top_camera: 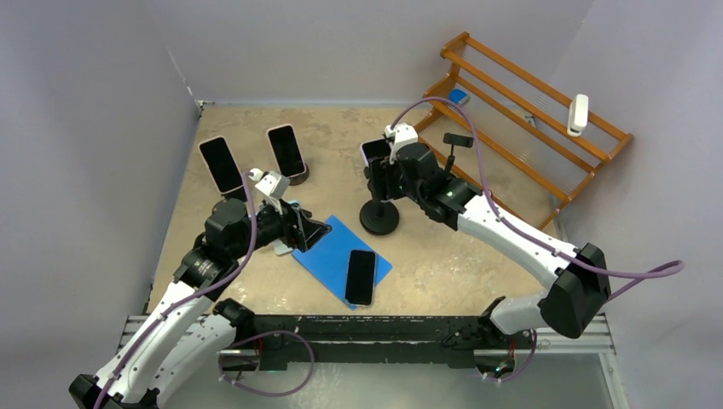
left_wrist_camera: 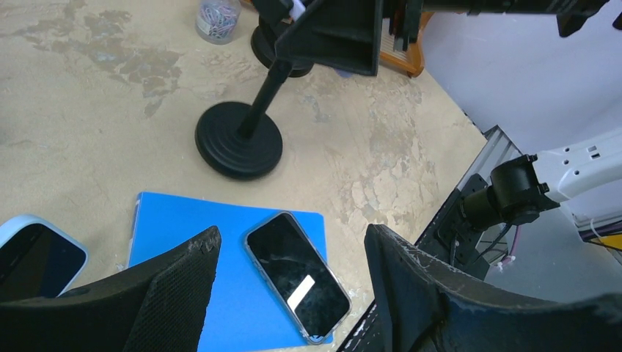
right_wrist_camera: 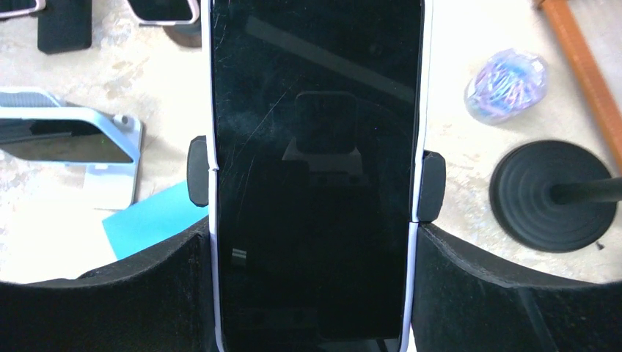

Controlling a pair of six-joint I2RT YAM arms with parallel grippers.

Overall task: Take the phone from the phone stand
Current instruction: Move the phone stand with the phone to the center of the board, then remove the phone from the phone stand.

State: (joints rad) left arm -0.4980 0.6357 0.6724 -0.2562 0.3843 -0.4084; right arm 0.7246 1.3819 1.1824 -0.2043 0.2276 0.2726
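**Top view, left to right.** The left gripper (top_camera: 312, 230), jaws spread and holding nothing, hangs over the left part of a blue mat (top_camera: 328, 247) near the table's (top_camera: 443, 256) near edge. A spare phone (top_camera: 361, 277) lies flat on the mat's near corner. Around the table's centre, the phone stand (top_camera: 379, 216) carries the phone (top_camera: 373, 151) at the top of its pole. The right gripper (top_camera: 383, 173) meets the phone from the right. A wooden rack (top_camera: 529, 111) fills the far right corner.

**Right wrist view.** The phone's dark screen fills the frame between the two fingers (right_wrist_camera: 117, 293). The stand's side clamps (right_wrist_camera: 196, 181) hold its long edges just above the fingertips. No gap shows at either edge, but whether the fingers press on the phone cannot be told.

**Left wrist view.** Only this view shows the stand's round base (left_wrist_camera: 238, 139) and cradle back (left_wrist_camera: 330, 33) together, with the spare phone below the open left jaws.
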